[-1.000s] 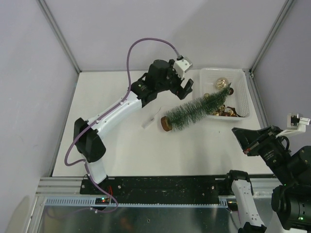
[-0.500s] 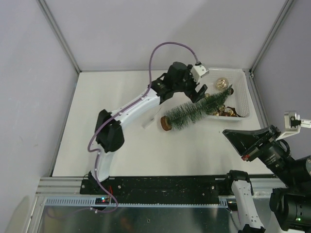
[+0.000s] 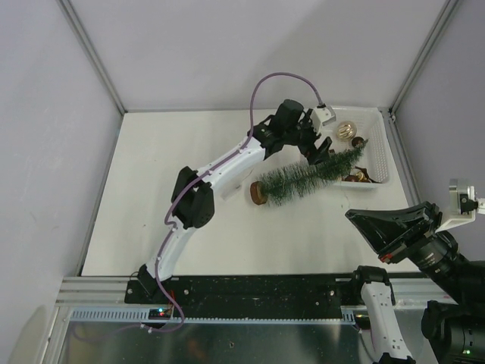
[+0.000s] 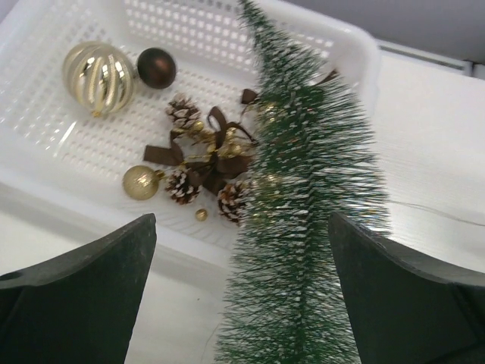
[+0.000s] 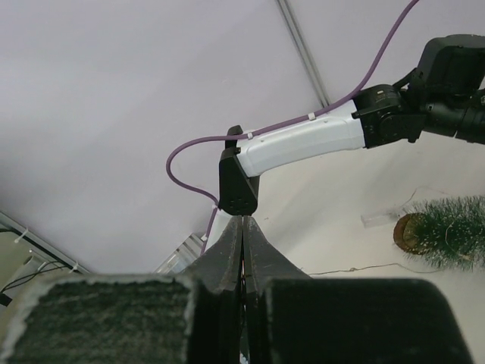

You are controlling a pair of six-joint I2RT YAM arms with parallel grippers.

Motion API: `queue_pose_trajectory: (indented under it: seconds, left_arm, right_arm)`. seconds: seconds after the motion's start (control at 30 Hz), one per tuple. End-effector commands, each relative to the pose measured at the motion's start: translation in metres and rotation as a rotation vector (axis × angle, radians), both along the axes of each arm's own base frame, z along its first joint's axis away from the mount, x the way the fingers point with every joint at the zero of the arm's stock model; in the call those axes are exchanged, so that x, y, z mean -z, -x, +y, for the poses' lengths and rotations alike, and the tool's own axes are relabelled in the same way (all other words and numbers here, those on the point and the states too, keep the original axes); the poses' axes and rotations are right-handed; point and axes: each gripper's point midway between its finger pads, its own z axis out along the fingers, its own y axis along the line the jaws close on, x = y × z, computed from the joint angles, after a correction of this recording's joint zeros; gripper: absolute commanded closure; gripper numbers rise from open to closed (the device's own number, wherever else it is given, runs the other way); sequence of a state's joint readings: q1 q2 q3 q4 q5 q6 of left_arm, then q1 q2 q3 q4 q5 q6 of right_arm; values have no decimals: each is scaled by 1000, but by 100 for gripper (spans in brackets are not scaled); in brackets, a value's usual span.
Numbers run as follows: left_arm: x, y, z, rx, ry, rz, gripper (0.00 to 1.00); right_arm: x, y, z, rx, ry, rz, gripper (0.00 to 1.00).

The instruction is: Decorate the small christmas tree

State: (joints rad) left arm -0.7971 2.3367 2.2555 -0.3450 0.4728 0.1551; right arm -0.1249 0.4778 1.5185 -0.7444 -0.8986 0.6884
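The small christmas tree [image 3: 303,177] lies on its side, wooden disc base [image 3: 259,193] to the left and tip over the white mesh basket [image 3: 379,155]. My left gripper [image 3: 322,150] is open and hovers over the tree's upper part at the basket's near-left edge. In the left wrist view the tree [image 4: 307,227] runs between the spread fingers [image 4: 76,303], nearer the right one, untouched. The basket [image 4: 45,171] holds a striped gold bauble [image 4: 98,72], a dark brown ball [image 4: 157,67], a small gold ball [image 4: 140,182] and pinecones with brown bows [image 4: 204,163]. My right gripper [image 3: 353,218] is shut and empty at the near right.
A small clear plastic piece [image 3: 229,192] lies left of the tree base, beside the left arm. A thin wire [image 5: 356,267] trails on the table. The enclosure's walls and metal posts [image 3: 91,53] bound the white table. The right wrist view shows the left arm [image 5: 303,144] and tree base [image 5: 409,231].
My left arm has stretched further right, carrying the open gripper from beside the tree's middle to over its upper part at the basket. The right gripper has shifted slightly left.
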Motion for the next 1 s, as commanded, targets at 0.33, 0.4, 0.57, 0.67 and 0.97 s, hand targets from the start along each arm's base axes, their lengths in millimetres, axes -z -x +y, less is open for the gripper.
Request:
queue_pose_trajectory:
  seconds: [0.33,0.4,0.57,0.67,0.97]
  left_arm:
    - [-30,35,-10,221,106,51,18]
    - [-26,31,-11,211,100,44,24]
    - [-13,22,-14,175,66,8,39]
    - [-7,21,-15,170,55,6,47]
    - [-12,13,-16,138,55,-27,98]
  right_arm:
    - [-5,-7,-1,-1,4,-20,100]
    - [-5,-6,-1,1,4,-22,100]
    - [-5,-6,-1,1,3,-26,100]
    - [-7,-6,-1,-1,3,-29,100]
    - [-10,-13,-3,17,-1,-36,100]
